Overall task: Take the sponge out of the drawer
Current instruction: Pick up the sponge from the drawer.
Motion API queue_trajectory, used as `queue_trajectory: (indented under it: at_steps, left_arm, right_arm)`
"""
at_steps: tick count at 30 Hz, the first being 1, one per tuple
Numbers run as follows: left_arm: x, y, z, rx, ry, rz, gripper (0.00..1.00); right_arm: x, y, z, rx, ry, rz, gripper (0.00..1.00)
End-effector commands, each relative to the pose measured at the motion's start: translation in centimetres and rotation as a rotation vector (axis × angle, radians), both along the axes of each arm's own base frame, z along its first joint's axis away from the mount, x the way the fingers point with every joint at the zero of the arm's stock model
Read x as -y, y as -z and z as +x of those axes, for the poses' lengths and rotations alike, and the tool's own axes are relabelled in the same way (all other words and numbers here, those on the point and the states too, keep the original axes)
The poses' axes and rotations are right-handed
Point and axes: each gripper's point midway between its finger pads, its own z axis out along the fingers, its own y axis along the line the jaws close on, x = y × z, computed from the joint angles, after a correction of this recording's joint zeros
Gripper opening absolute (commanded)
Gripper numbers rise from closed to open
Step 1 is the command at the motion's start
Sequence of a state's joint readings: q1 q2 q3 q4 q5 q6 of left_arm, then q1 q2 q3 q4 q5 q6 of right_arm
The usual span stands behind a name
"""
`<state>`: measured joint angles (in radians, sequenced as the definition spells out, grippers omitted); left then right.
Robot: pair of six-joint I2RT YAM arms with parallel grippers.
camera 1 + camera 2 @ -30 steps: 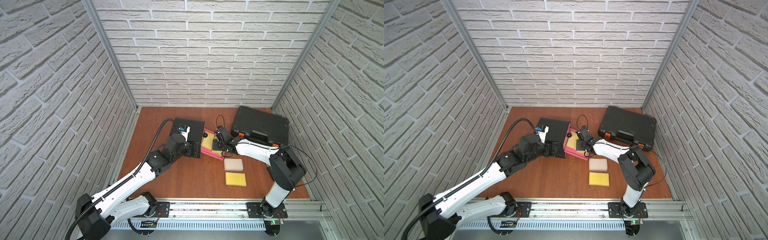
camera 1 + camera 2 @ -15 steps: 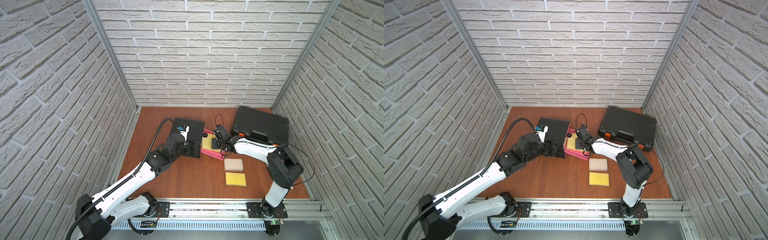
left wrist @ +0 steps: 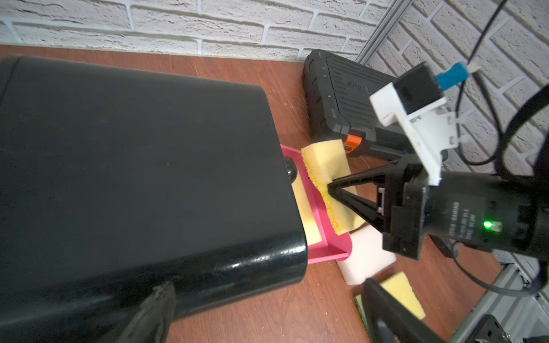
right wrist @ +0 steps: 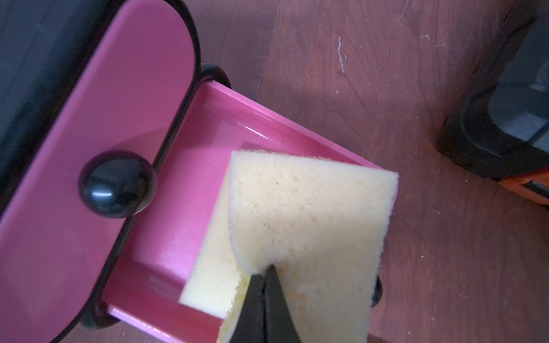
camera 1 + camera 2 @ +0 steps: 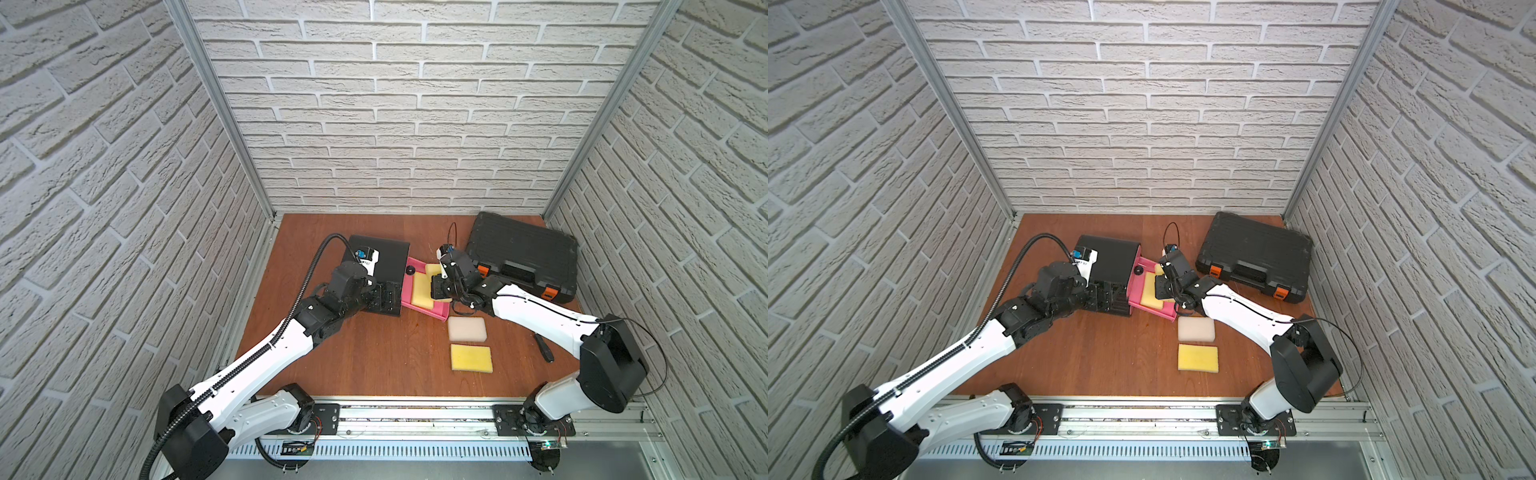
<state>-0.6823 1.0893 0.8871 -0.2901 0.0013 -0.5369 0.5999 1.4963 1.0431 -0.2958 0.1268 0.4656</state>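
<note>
A pink drawer stands pulled out of a black cabinet. My right gripper is shut on a yellow sponge, pinching its edge so that it bends up over the drawer's rim. The same grip shows in the left wrist view, where the sponge is tilted above the drawer. Another yellow sponge lies flat in the drawer. My left gripper is open at the cabinet's near front corner. One finger is against the cabinet and the other is apart from it.
A white sponge and a yellow sponge lie on the wooden table in front of the drawer. A black tool case with orange latches sits at the back right. A dark pen lies near the right arm.
My right gripper has shut on the yellow sponge's edge and risen from the drawer. The left arm has stayed in place.
</note>
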Motion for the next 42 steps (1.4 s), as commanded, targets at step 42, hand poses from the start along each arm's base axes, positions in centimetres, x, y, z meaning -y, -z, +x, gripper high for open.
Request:
queue_trajectory:
  at_steps: [42]
  left_arm:
    - [-4.7, -10.3, 8.2, 0.348, -0.134, -0.239, 0.98]
  right_arm:
    - [-1.1, -9.0, -4.2, 0.249, -0.362, -0.048, 0.03]
